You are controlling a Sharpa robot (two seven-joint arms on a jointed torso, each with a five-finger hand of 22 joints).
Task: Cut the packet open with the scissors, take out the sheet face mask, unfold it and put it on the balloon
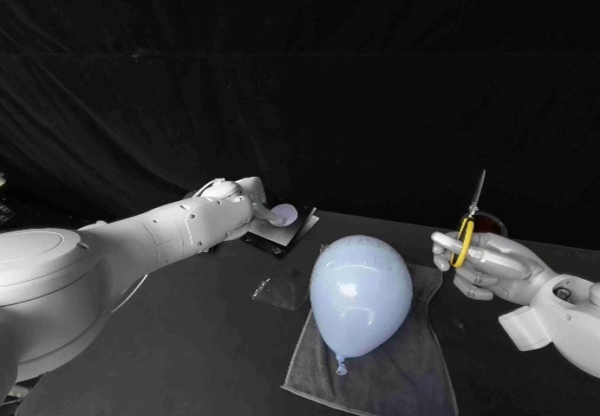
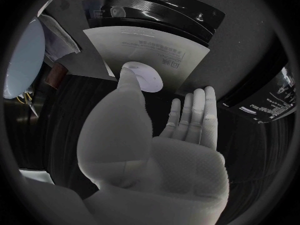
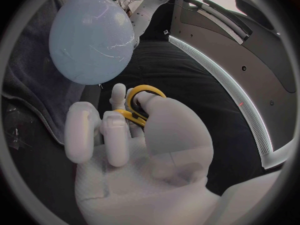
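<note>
With our left hand [image 2: 156,150] spread wide and its thumb at the flat white packet [image 2: 150,47] lying on the flat black packet [image 2: 159,9], we are aiming to pinch its edge squarely, while our right hand [image 1: 494,264] is gripping the yellow-handled scissors [image 1: 469,227] upright.

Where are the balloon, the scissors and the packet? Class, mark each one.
balloon [image 1: 360,295]: head view, middle of its pale body.
scissors [image 1: 466,236]: head view, on the yellow handle.
packet [image 2: 147,47]: left wrist view, on its white printed face.
</note>
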